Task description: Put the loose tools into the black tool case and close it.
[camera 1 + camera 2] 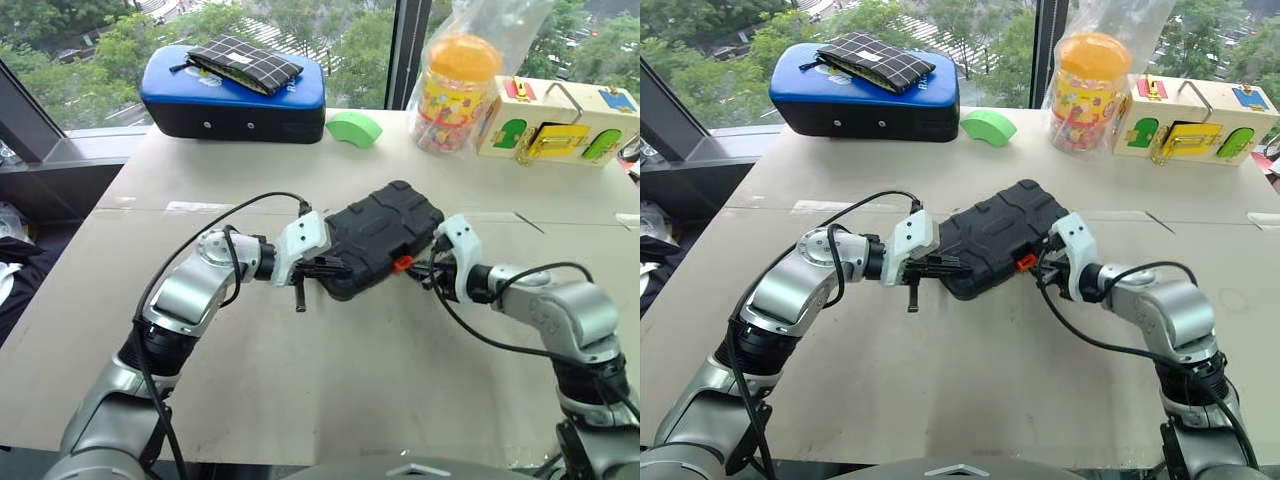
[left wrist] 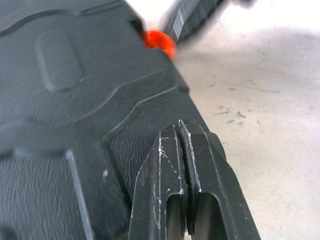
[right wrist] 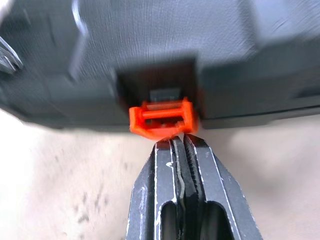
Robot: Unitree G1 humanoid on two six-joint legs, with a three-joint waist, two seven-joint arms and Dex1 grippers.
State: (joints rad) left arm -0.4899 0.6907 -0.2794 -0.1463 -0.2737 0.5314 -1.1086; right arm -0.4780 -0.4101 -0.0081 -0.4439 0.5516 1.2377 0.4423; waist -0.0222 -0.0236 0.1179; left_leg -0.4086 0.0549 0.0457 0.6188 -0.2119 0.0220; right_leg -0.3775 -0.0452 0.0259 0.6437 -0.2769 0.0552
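The left gripper [image 1: 325,268] is pressing its clenched, empty fingers [image 2: 177,165] against the left end of the black tool case [image 1: 385,236]. The case is lying closed in the middle of the table [image 1: 300,380], ribbed lid up. Its orange latch [image 3: 161,118] is sticking out on the near right edge, where the right gripper [image 3: 179,141], fingers also clenched on nothing, is touching it from below.

Matt textured black plastic tool case [image 1: 380,238]
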